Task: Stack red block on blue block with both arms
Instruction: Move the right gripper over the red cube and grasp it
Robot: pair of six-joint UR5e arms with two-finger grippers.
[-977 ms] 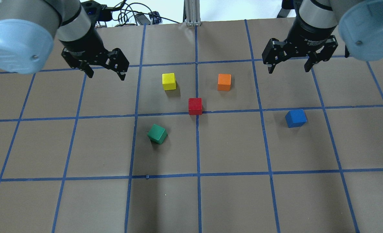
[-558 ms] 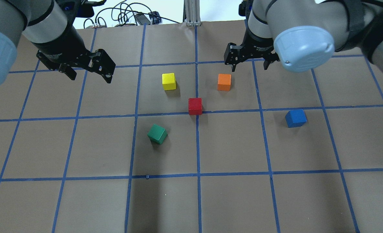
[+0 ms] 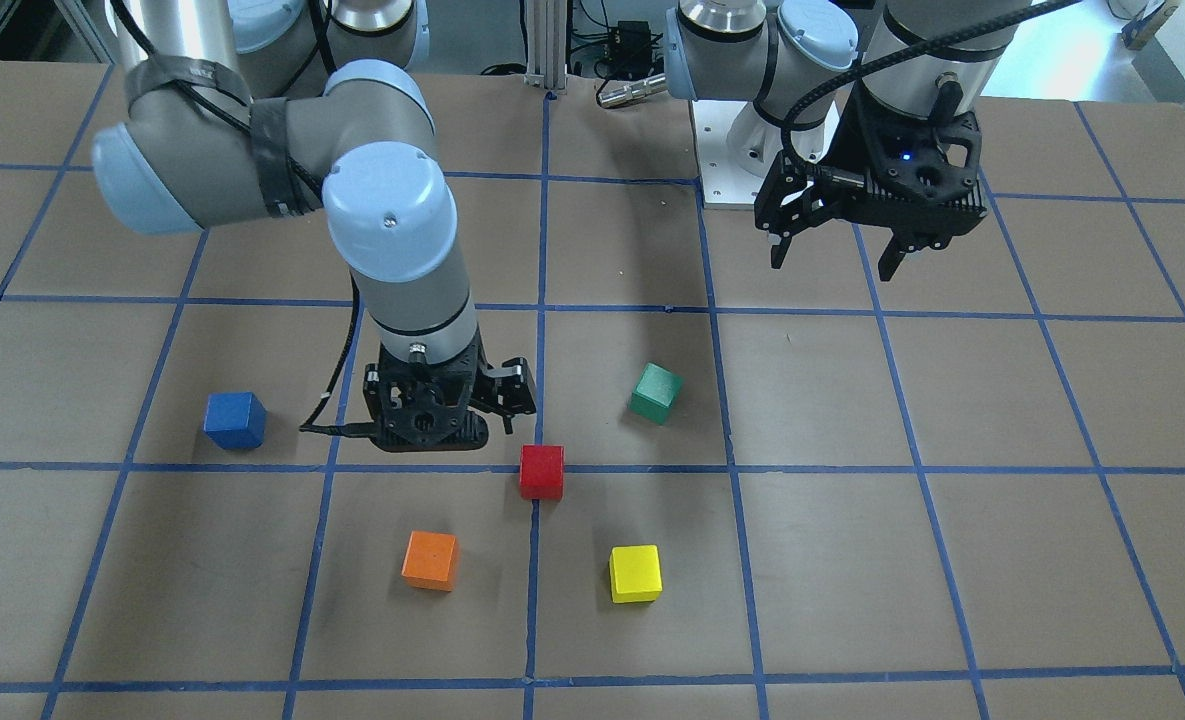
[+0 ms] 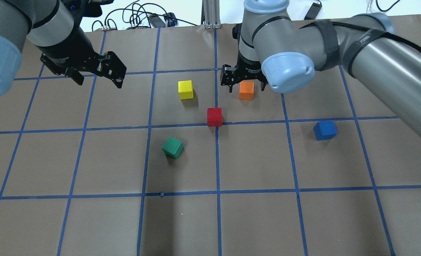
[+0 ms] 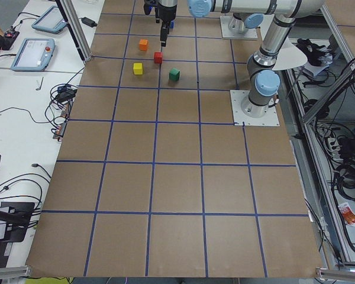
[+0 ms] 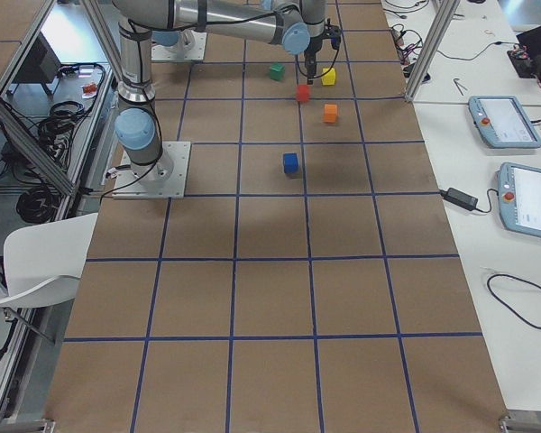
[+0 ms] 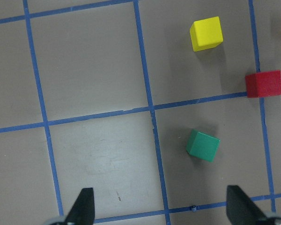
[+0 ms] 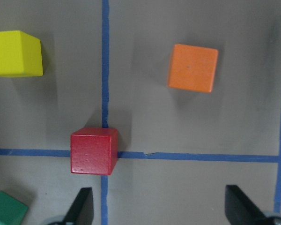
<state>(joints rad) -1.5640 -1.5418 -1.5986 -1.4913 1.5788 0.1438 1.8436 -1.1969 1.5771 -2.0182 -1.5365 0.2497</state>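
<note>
The red block (image 4: 214, 117) sits on a grid crossing at the table's middle; it also shows in the front view (image 3: 541, 472) and both wrist views (image 8: 93, 151) (image 7: 263, 84). The blue block (image 4: 325, 129) sits apart to the right (image 3: 234, 419). My right gripper (image 4: 246, 84) is open and empty, hovering above the table just to the right of the red block (image 3: 449, 400) (image 8: 161, 208). My left gripper (image 4: 99, 82) is open and empty, raised over the far left (image 3: 834, 265) (image 7: 161, 208).
An orange cube (image 4: 246, 90) and a yellow cube (image 4: 185, 89) lie beyond the red block. A green cube (image 4: 172, 147) lies near left of it. My right arm's elbow (image 4: 288, 71) reaches across the far right. Cables (image 4: 135, 16) lie past the far edge.
My right arm swung left from the far right to the centre, bringing its open gripper near the red block. My left gripper shifted a little left. No block moved.
</note>
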